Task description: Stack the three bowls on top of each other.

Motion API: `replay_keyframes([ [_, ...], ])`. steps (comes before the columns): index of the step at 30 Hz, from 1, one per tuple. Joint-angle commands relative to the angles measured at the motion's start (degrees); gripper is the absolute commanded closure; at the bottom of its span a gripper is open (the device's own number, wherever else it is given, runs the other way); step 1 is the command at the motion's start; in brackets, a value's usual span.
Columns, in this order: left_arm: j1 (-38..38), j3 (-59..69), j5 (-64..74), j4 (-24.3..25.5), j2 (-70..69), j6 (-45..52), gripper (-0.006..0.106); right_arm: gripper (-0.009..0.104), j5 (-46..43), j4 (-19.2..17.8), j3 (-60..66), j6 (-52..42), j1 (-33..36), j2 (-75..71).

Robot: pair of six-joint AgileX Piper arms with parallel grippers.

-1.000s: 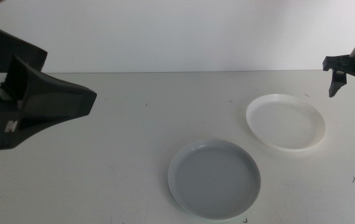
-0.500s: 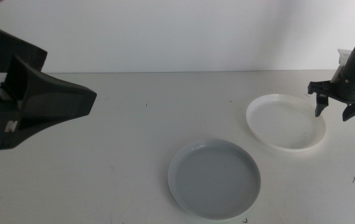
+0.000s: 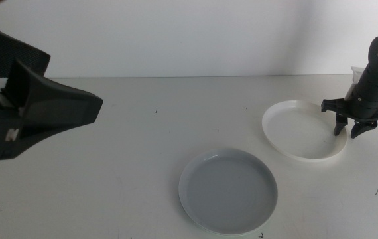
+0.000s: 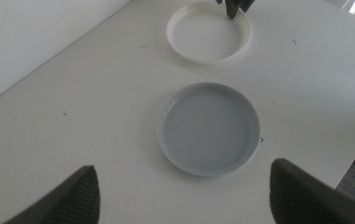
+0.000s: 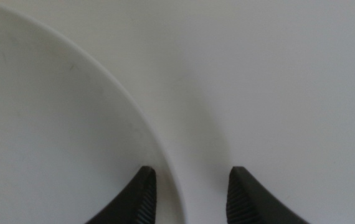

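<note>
White bowl (image 3: 304, 129) rim straddled by closing right pincer (image 3: 347, 130); shallow bite risks slipping. Left pincer (image 4: 184, 193) wide, waiting.

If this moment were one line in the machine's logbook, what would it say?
right pincer: closing, straddling white bowl rim | left pincer: open, waiting above table | grey bowl: untouched | stack: not started

white bowl (image 5: 53, 137) cropped, left pincer (image 4: 184, 193) tips in view
</note>
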Motion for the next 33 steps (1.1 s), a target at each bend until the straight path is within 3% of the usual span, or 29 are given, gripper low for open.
replay_keyframes([
  [1, -0.1, -1.7, -3.5, -0.7, -0.3, -0.5, -0.004, 0.070, -1.2, -0.5, -1.8, -0.2, -0.4, -3.3],
  [9, -0.1, -1.6, -3.5, -0.8, -0.3, -0.5, -0.004, 0.096, -2.1, -0.5, -1.8, -0.2, -0.4, -3.2],
  [16, -0.1, -1.6, -3.5, -0.8, -0.3, -0.5, -0.004, 0.096, -1.7, 0.0, -1.8, -0.3, -1.0, -7.9],
  [26, -0.1, -1.6, -3.5, -0.8, -0.3, -0.5, -0.004, 0.096, -2.3, 6.3, 6.2, -4.1, -1.7, -22.1],
  [33, -0.1, -1.6, -3.5, -0.8, -0.3, -0.5, -0.004, 0.096, -3.3, 16.3, 16.2, -11.5, -1.5, -32.3],
])
